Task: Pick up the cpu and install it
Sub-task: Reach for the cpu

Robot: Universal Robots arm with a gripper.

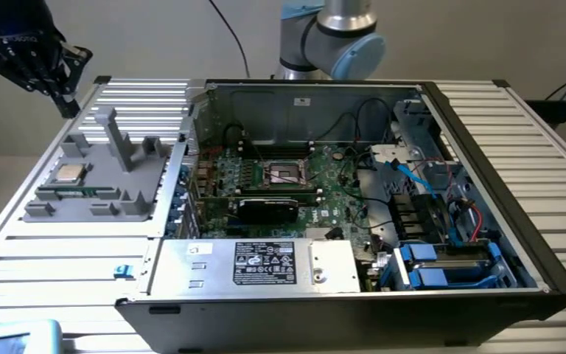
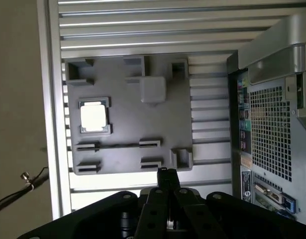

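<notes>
cpu (image 2: pixel 94 116) sits lid-up in a corner-tabbed nest on the grey fixture (image 2: pixel 143 129), probably so the pick position repeats. Gripper (image 2: pixel 166 174) hovers high, well apart from it, fingers pinched together and empty. Motherboard socket (image 1: pixel 286 174) is exposed in the open PC case (image 1: pixel 519 184). Power supply label (image 1: pixel 263 262) is unreadable.

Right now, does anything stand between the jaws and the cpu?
Nothing visible does. The cpu lies uncovered in its pocket on the grey holder; the gripper hangs apart from it, jaws shut.
</notes>
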